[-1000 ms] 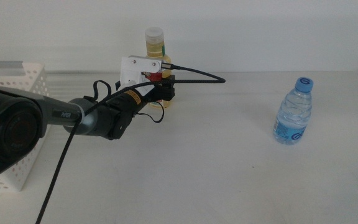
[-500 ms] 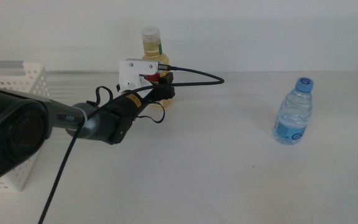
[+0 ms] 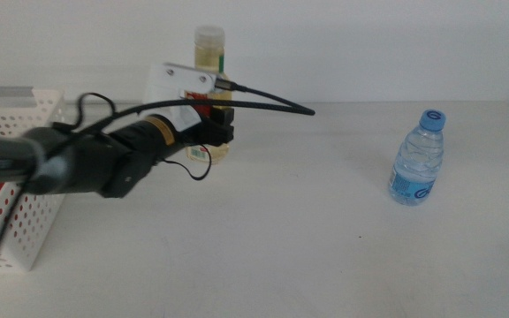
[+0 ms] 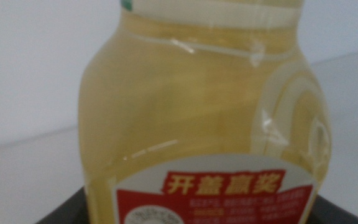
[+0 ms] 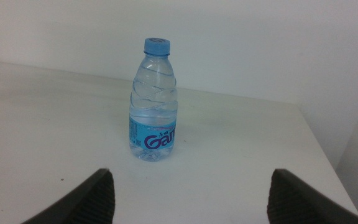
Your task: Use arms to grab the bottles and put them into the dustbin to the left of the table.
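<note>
Nearest the middle camera, the white surface (image 3: 325,230) lies bare in the foreground. Further in, on the right, the small blue-capped water bottle (image 3: 416,158) stands upright and alone; in the right wrist view it (image 5: 153,99) stands well ahead of the right claw (image 5: 191,190), whose two dark jaws are spread wide with nothing between them. On the left side sits the white perforated dustbin (image 3: 25,177), partly hidden behind the left arm (image 3: 78,163), which reaches in from that side toward the back of the surface. At its end, the left claw (image 3: 219,131) is clamped on the yellow-juice bottle (image 3: 208,62), gripping it low on the body around the red-and-white label. That bottle is upright, its white cap showing above the white camera housing, and it seems to be lifted a little off the surface, its base showing below the claw. Up close, the left wrist view is filled by the bottle (image 4: 204,124), with dark jaw edges at either side of its label.
</note>
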Motion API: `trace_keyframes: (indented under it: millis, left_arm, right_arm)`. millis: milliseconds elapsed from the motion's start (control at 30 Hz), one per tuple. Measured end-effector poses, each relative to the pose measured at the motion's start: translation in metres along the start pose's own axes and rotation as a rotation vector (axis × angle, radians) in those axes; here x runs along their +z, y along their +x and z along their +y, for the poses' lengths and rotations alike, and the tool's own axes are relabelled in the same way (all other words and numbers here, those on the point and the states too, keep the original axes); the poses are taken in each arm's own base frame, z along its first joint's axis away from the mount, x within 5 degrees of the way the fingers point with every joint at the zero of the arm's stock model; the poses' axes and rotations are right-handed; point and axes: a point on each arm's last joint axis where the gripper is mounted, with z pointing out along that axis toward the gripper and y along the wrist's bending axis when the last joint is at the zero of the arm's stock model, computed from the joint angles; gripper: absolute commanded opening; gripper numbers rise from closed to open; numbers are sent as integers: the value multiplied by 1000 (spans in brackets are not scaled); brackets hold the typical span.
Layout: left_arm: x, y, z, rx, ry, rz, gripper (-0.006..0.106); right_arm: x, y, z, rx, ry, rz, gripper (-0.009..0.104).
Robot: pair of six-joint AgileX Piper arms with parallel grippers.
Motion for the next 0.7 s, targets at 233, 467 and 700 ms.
trace_keyframes:
  millis: [233, 467, 700]
  left_arm:
    - [-62, -37, -10, 39, 6, -67, -5]
    - [-121, -63, -12, -1, -64, -1, -5]
    - [-167, -84, -13, -22, -133, 44, -5]
  right_arm:
    - [0, 0, 0, 0, 0, 0, 64]
    - [0, 0, 0, 0, 0, 0, 64]
    - [0, 0, 0, 0, 0, 0, 64]
